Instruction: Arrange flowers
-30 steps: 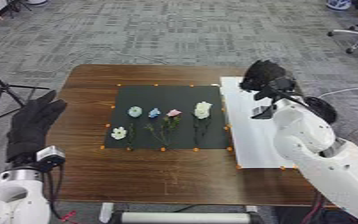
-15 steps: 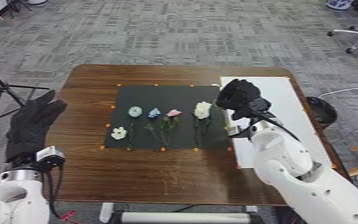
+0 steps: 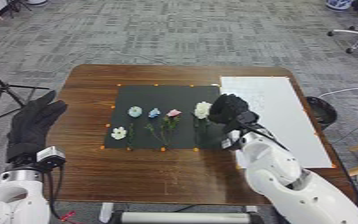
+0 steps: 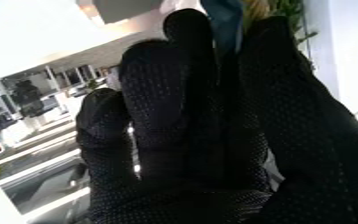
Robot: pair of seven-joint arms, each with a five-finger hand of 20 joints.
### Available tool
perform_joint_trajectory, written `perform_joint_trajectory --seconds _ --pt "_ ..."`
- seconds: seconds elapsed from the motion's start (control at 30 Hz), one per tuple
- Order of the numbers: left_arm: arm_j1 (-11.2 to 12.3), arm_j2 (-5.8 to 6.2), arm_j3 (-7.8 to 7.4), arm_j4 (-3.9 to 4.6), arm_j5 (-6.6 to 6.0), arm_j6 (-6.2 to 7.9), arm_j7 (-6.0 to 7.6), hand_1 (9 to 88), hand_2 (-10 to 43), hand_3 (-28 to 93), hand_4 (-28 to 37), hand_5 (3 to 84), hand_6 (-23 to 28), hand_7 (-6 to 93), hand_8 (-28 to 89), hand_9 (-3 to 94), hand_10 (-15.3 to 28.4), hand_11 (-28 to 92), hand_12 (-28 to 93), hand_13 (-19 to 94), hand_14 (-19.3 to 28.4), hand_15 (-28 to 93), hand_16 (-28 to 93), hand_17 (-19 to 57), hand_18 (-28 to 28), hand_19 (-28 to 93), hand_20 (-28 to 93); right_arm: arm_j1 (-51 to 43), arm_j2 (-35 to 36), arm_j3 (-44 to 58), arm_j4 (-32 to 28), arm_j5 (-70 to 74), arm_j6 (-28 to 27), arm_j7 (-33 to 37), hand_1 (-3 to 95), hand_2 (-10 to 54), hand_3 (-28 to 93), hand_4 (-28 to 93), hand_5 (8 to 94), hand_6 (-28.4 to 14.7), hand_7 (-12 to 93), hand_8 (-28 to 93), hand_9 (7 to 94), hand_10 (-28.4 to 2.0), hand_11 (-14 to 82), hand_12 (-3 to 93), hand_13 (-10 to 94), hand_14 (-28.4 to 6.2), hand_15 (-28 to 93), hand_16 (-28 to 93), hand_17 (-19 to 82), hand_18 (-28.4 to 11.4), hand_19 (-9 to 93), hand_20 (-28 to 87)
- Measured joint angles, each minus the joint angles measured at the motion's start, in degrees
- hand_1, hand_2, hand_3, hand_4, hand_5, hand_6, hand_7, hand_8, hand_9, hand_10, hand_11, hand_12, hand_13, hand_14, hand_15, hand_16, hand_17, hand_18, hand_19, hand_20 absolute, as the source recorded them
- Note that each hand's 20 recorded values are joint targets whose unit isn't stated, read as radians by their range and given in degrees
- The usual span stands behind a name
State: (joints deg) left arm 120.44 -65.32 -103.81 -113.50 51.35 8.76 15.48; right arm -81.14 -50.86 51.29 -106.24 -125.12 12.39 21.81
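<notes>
The right hand [image 3: 230, 110] has moved off the white sheet [image 3: 286, 120] to the dark mat's [image 3: 149, 94] edge, just beside the large white flower [image 3: 202, 109]. Its fingers are curled and close together; whether they touch a stem I cannot tell. Beyond that flower from the hand lie the pink [image 3: 174, 113], blue [image 3: 154, 113], pale green [image 3: 135, 111] and small white [image 3: 119, 133] blooms. Mat and sheet lie on the brown worktop [image 3: 158, 180]. To the hand's right, past the worktop, stands a black bin [image 3: 321, 111]; grey carpet [image 3: 184, 40] spreads ahead. The left hand [image 3: 35, 120], fingers straight, is near a tripod [image 3: 2, 90].
</notes>
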Motion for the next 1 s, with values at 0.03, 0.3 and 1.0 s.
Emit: perform_joint_trajectory --seconds 0.03,0.3,1.0 --pt "0.0 0.00 0.05 0.03 0.02 -0.02 -0.10 23.4 9.4 68 -28.3 47.8 3.7 10.7 -7 50.4 15.2 20 9 40 18.2 19 -1 5.9 13.7 12 17 0.0 -0.1 0.0 0.1 0.0 -0.3 0.0 55.7 -8.8 58 -15 78.7 1.8 17 5 81.7 -12.4 12.2 23.2 76 -9.7 57 34 40 -22.5 81 57" --pt "-0.4 0.03 0.55 0.26 0.07 -0.43 -0.82 23.3 9.3 68 -28.3 47.6 3.7 10.6 -7 50.3 15.2 20 9 39 18.3 20 -1 5.8 13.7 12 16 0.0 -0.4 0.1 0.5 -0.1 -1.6 0.0 53.6 -8.8 57 -14 77.1 1.1 16 5 79.1 -12.9 14.5 19.5 75 -10.1 57 34 39 -22.7 81 57" --pt "-0.9 0.03 0.66 0.48 0.17 -0.79 -1.03 23.7 9.1 68 -28.3 47.5 3.9 10.4 -7 50.2 15.2 20 9 39 18.4 20 -1 5.5 13.7 12 16 -0.2 0.9 0.2 0.5 0.0 -3.7 -0.9 50.6 -9.5 57 -12 74.1 0.4 15 5 71.7 -14.1 14.1 16.6 73 -10.7 58 33 38 -23.0 80 58"
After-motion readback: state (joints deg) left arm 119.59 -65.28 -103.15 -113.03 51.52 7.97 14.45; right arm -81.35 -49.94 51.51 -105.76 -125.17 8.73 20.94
